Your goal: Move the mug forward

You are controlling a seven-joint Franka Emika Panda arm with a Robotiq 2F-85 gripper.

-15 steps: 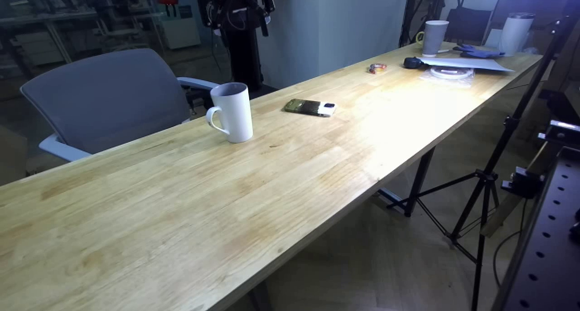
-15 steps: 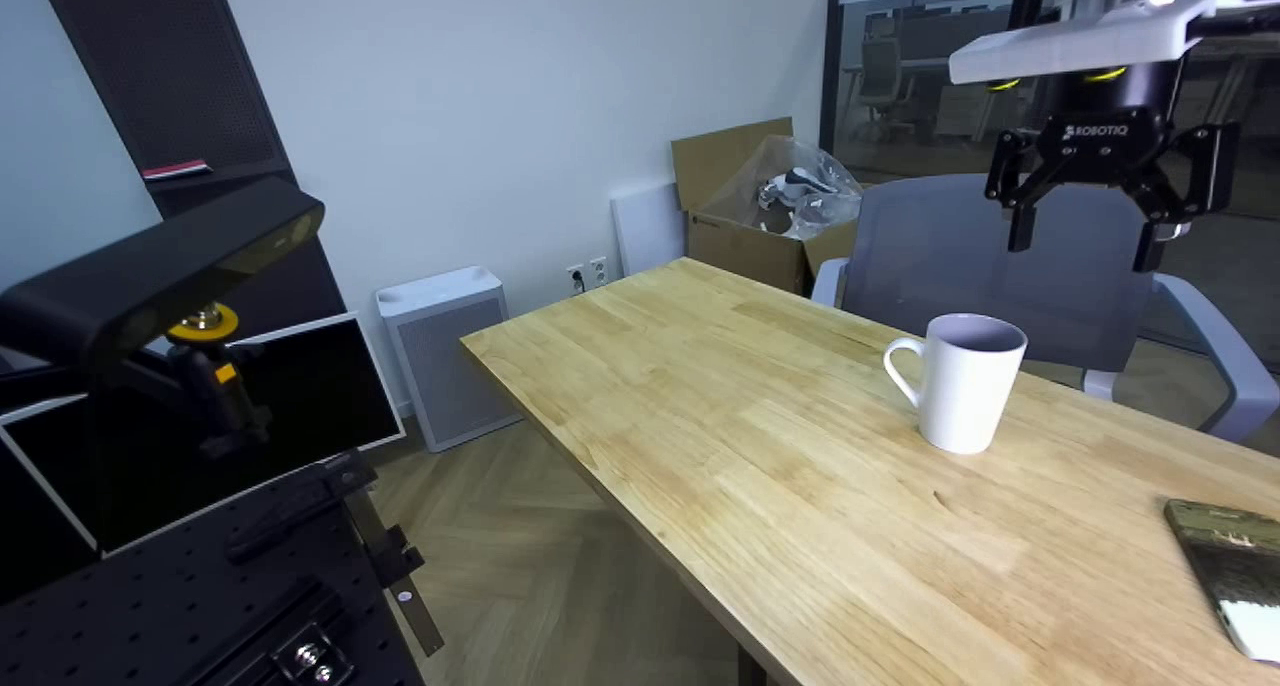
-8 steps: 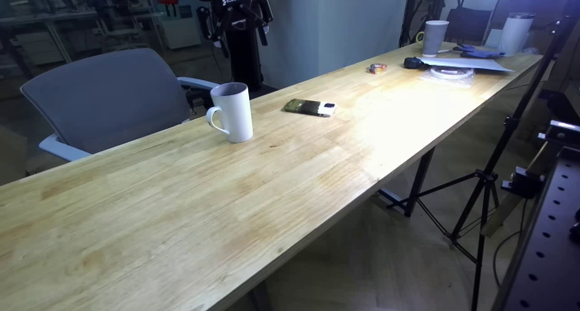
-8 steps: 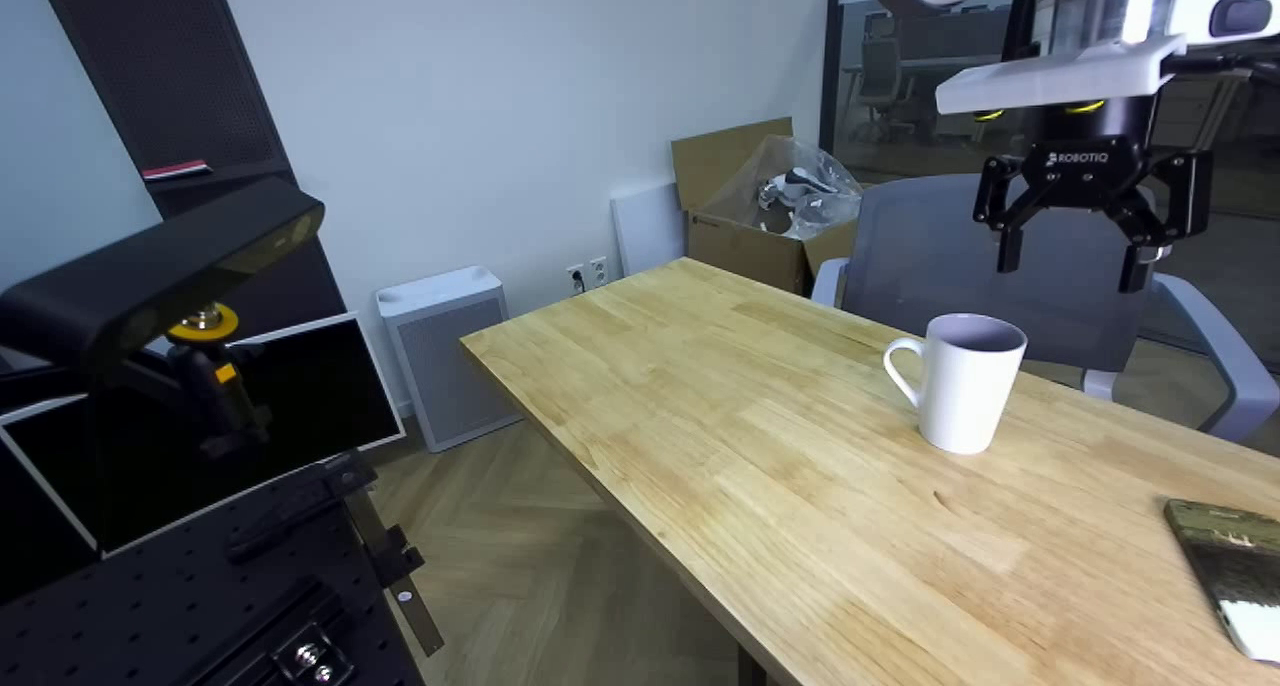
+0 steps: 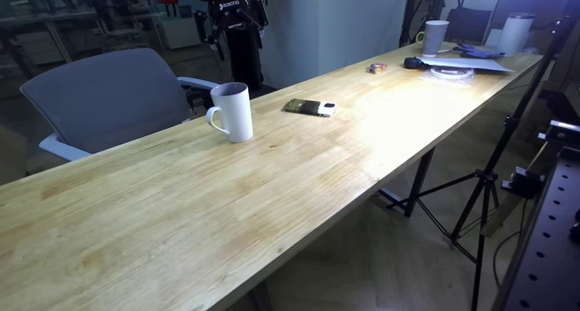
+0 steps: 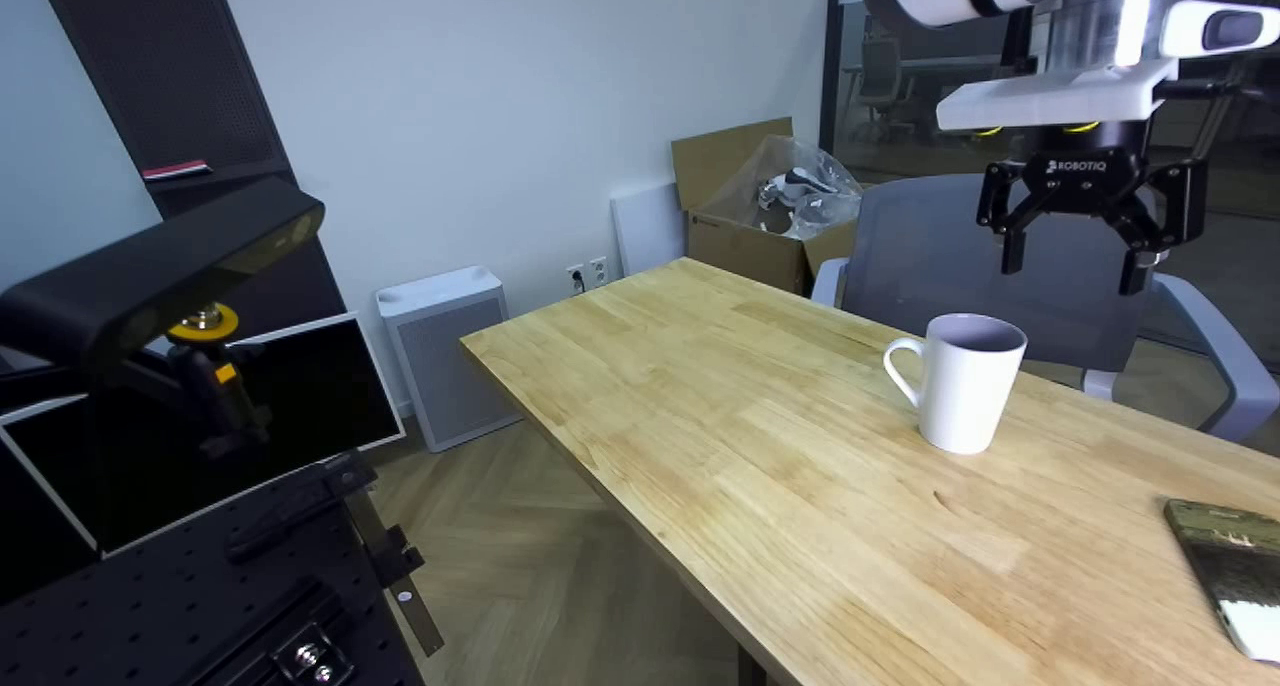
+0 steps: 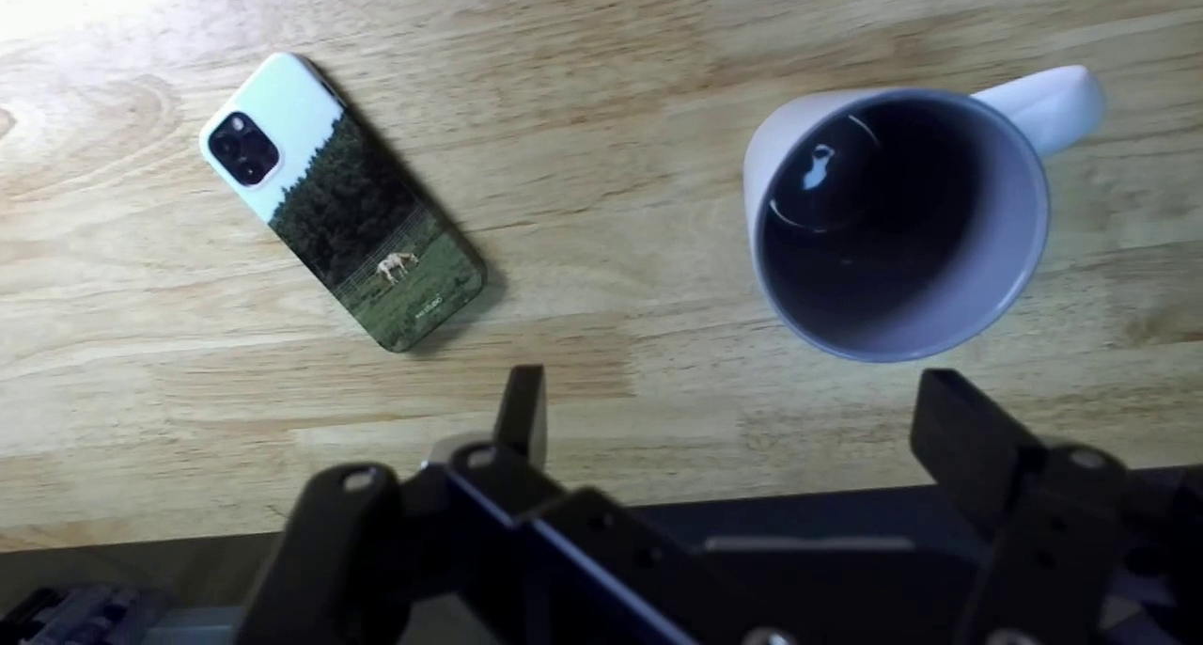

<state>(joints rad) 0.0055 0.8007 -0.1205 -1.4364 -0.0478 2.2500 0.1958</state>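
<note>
In an exterior view the wooden table (image 5: 190, 202) runs from near left to far right. By its left edge stands the white mug (image 5: 237, 116), upright — right of it lies a phone (image 5: 310, 107). Farther off are a red object (image 5: 377, 68), black object (image 5: 412, 63), white sheet (image 5: 485, 65), clear bag (image 5: 455, 81), blue gloves (image 5: 479, 52), grey cup (image 5: 436, 38) and white tumbler (image 5: 516, 34).

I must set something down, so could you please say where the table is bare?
The table is bare from the mug to the end near the cardboard box, and in the smaller gap between mug and phone. The opposite end is crowded by a cup, sheet and tumbler.
</note>
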